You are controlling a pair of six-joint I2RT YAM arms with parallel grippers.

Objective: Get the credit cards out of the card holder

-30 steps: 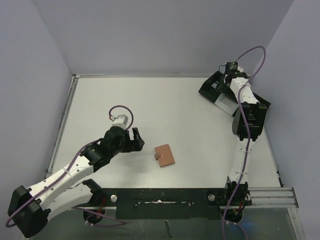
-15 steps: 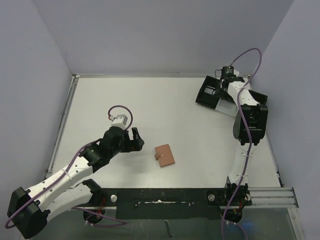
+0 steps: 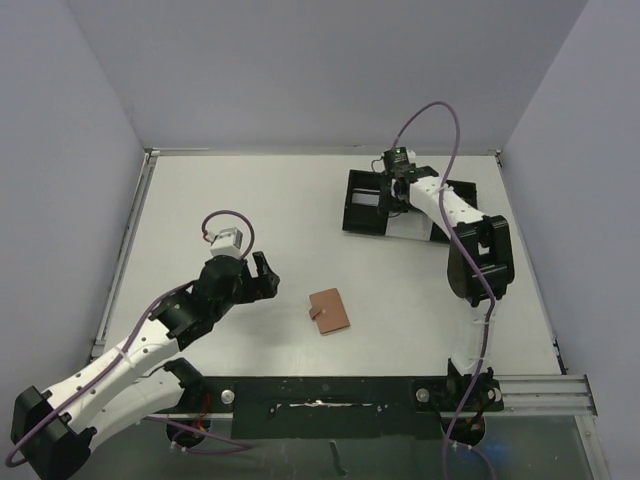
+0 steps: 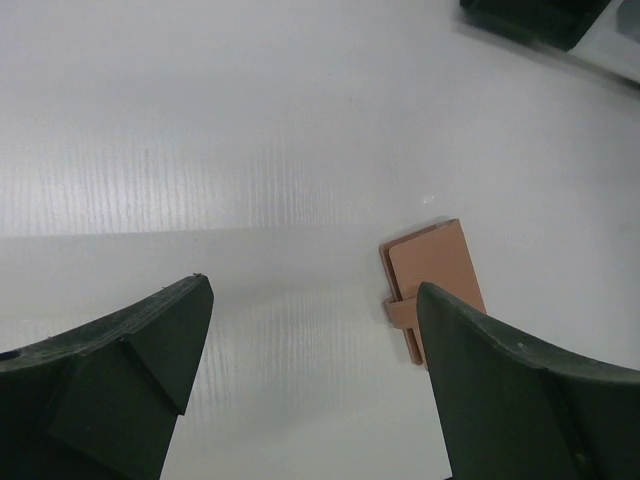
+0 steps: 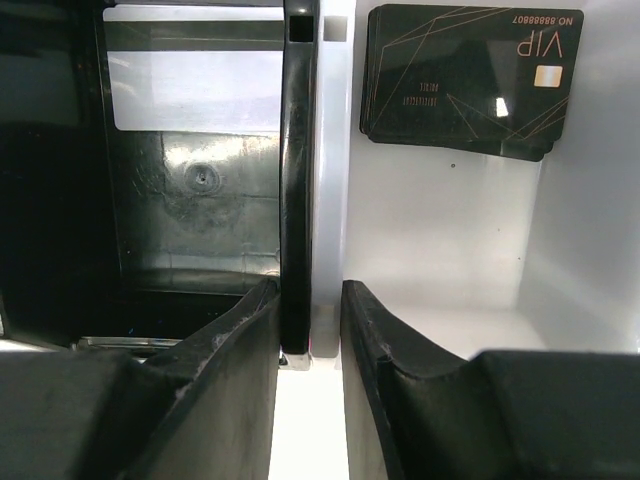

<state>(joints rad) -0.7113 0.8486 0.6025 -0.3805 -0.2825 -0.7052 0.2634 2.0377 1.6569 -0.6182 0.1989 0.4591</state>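
The card holder [image 3: 330,311], a tan leather wallet folded shut with its side tab to the left, lies flat on the table near the front middle. In the left wrist view the card holder [image 4: 435,275] sits partly behind the right finger. My left gripper [image 3: 258,275] hovers open just left of it, holding nothing [image 4: 312,300]. My right gripper [image 3: 392,195] is shut on a divider wall [image 5: 297,150] of the black tray [image 3: 352,215]. A stack of black credit cards [image 5: 465,80] lies in the tray's white compartment and a silver-grey card [image 5: 195,85] in the black compartment beside it.
The tray stands at the back right of the table, and its corner [image 4: 530,20] shows at the top right of the left wrist view. The right arm's elbow [image 3: 478,262] hangs over the table's right side. Grey walls enclose the table on three sides.
The right gripper closed on the tray's divider and dragged the tray leftward from the back right corner. The left arm shifted slightly left; the card holder did not move.
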